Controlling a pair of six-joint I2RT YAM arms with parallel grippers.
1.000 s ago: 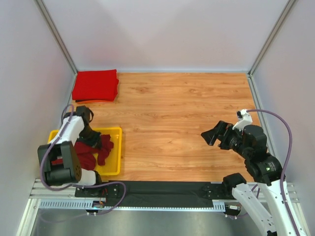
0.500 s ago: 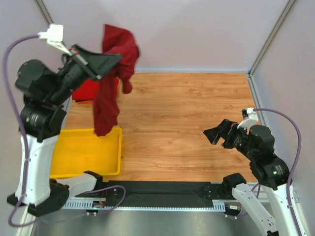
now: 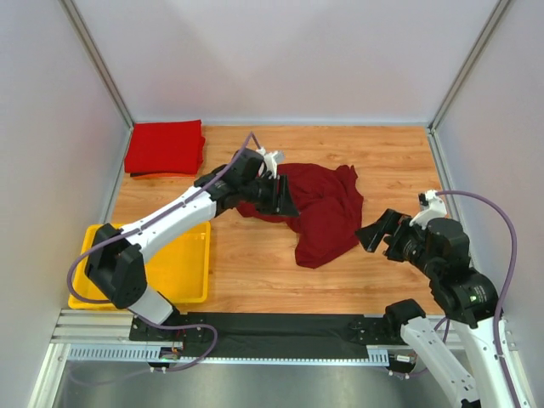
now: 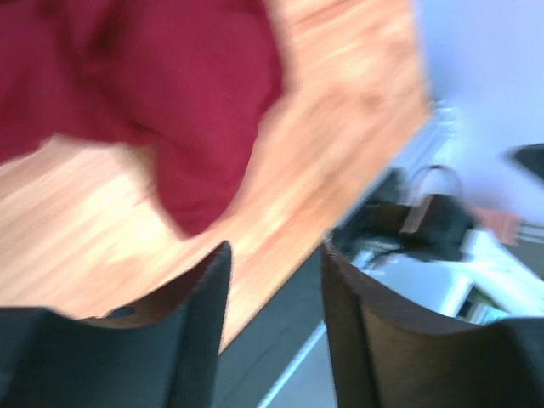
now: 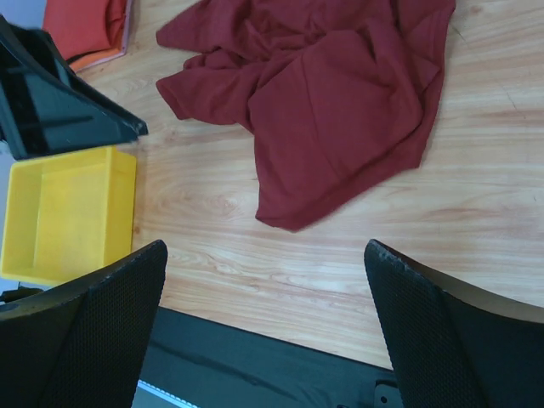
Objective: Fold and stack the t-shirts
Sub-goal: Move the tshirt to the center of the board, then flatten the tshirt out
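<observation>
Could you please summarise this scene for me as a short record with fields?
maroon t-shirt: crumpled, unfolded, near the middle of the table
red t-shirt: folded, far left corner
yellow tray: near left corner
left gripper: over the maroon t-shirt's left edge, jaws apart, nothing between them
right gripper: jaws wide, right of the maroon t-shirt, apart from it

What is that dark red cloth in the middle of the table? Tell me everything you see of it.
The dark maroon t-shirt is soft plain cloth, unfolded and crumpled, lying spread on the wooden table near the middle, one part trailing toward the near edge. The left gripper hangs at its left edge, open, gripping nothing.
</observation>
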